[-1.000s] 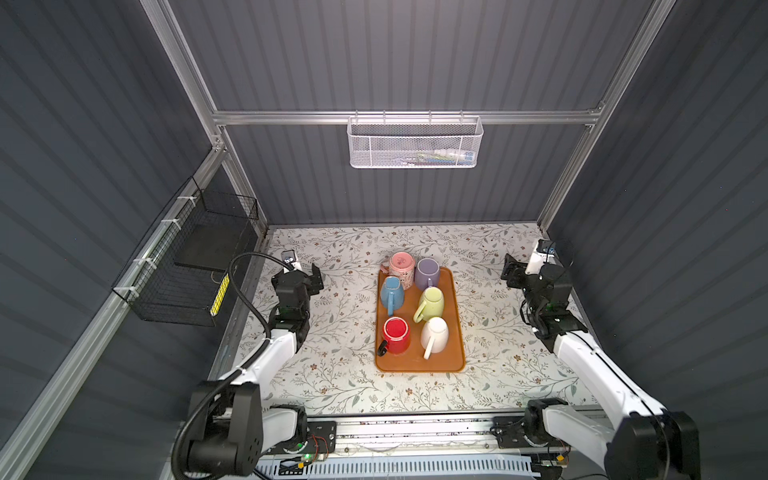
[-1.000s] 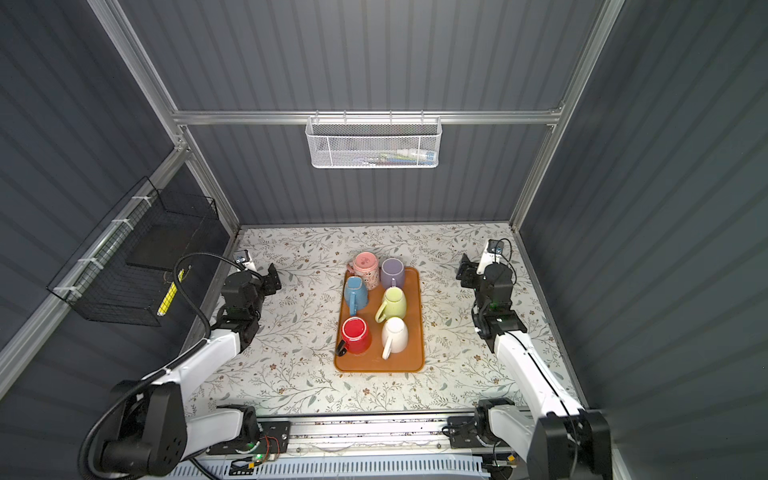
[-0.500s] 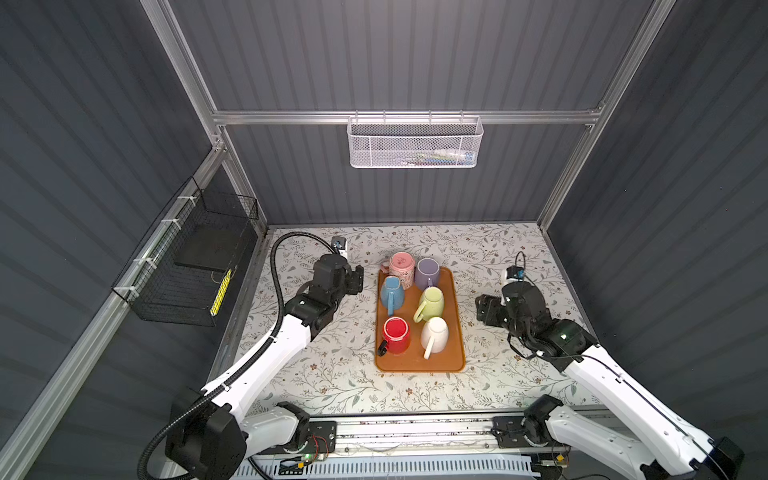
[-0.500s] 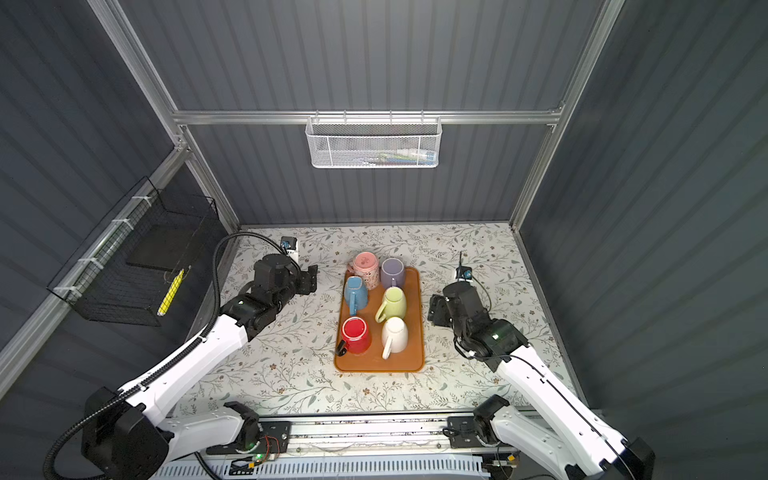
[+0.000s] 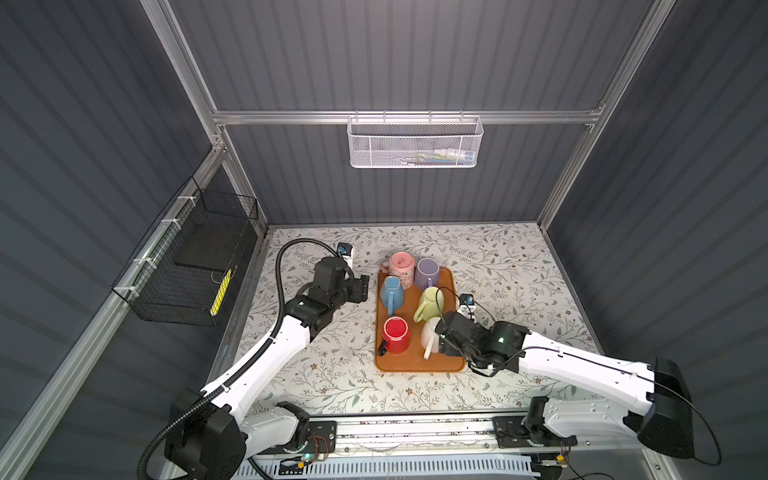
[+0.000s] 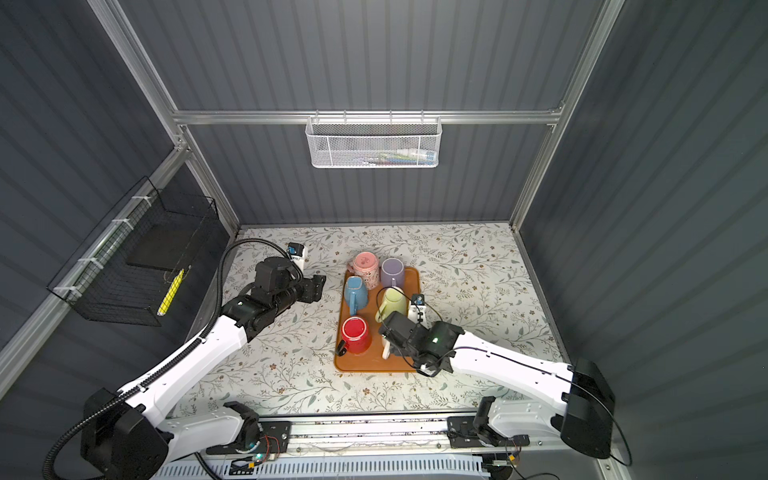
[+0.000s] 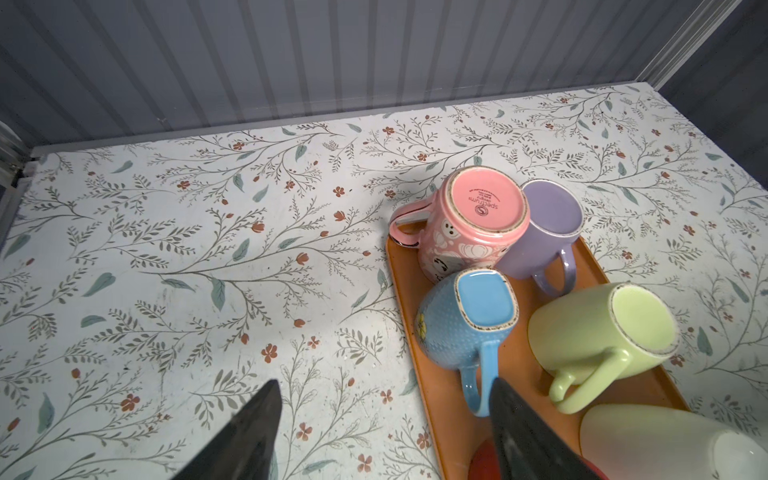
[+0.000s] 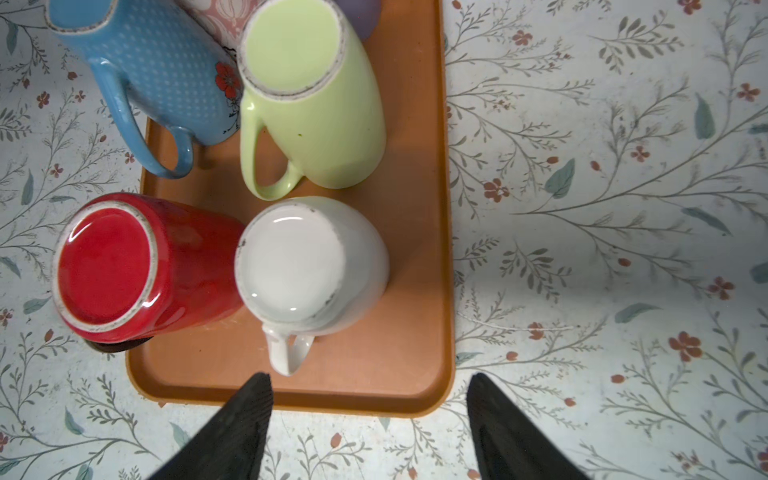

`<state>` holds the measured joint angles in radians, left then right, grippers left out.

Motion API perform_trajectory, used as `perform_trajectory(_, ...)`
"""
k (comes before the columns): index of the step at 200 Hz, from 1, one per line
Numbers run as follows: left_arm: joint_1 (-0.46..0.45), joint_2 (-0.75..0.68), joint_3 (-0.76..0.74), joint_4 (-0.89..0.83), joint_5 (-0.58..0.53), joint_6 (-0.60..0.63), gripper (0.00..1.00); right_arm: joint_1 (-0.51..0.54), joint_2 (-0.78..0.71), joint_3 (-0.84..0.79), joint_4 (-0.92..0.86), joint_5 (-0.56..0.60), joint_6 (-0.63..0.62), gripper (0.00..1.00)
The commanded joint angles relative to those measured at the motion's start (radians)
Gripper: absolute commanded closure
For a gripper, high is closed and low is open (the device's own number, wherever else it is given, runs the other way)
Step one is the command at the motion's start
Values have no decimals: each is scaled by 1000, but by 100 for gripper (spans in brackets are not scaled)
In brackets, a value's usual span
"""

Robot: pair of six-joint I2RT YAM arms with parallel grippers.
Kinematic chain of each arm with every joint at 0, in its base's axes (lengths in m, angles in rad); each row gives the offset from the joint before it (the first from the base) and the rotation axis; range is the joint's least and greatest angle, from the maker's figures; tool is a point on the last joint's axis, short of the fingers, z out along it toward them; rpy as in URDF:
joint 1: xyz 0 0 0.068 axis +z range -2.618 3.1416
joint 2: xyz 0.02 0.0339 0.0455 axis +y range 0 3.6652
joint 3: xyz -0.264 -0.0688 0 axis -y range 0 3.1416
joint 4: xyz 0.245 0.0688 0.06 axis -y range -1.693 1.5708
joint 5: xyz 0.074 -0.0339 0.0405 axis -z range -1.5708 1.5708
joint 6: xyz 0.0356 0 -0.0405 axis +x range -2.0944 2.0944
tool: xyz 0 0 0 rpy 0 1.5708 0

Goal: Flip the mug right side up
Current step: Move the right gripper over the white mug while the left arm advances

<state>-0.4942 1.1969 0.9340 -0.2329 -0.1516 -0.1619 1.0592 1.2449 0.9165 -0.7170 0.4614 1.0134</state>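
Observation:
Several mugs stand bottom up on an orange tray (image 5: 415, 365): pink (image 7: 478, 216), purple (image 7: 544, 232), blue (image 7: 469, 316), green (image 8: 316, 104), red (image 8: 124, 266) and white (image 8: 307, 262). My left gripper (image 5: 360, 289) hangs open just left of the tray beside the blue mug (image 5: 391, 293), and its fingers (image 7: 515, 419) have only table and tray edge between them. My right gripper (image 5: 444, 338) is open above the tray's near right part, close over the white mug (image 5: 428, 334). It (image 8: 370, 386) holds nothing.
A white mesh basket (image 5: 414, 141) hangs on the back wall. A black wire basket (image 5: 187, 270) with a yellow item is fixed to the left wall. The floral table (image 5: 507, 270) lies bare around the tray.
Both arms have swung in from the table's sides toward the tray, the left to its left edge, the right over the white mug. The mugs have not moved.

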Motion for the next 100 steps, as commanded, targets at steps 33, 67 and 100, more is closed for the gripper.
perform_trajectory(33,2,-31,-7,-33,17,-15,21,37,97,15,57,9,204,24)
perform_trajectory(67,2,-41,-5,-43,11,-14,21,51,159,44,85,-20,225,26)
perform_trajectory(100,2,-46,-13,-43,6,-15,21,51,199,51,93,-46,217,29)
